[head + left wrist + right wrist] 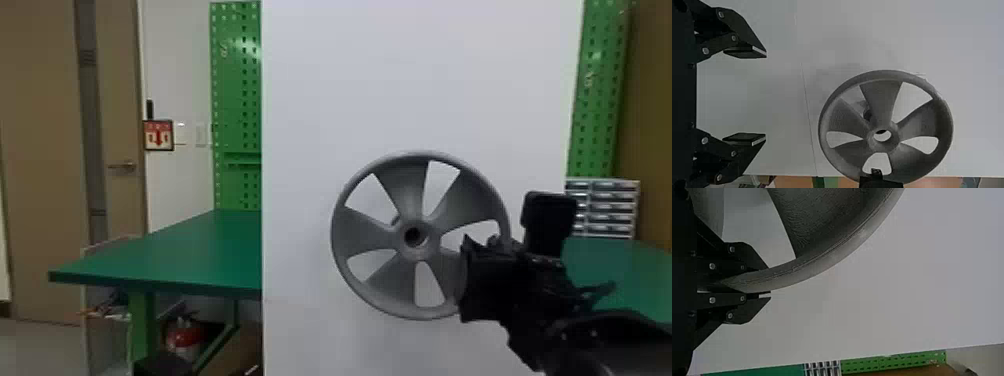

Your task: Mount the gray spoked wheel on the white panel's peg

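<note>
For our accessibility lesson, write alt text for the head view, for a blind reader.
The robot's right gripper holds a gray spoked wheel by its rim, face-on and upright in front of a tall white panel. Green pegboard and a green table show beyond the panel's left edge.

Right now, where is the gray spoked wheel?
In the head view, the gray spoked wheel is upright before the white panel, right of centre, its rim held by the right tool.
</note>
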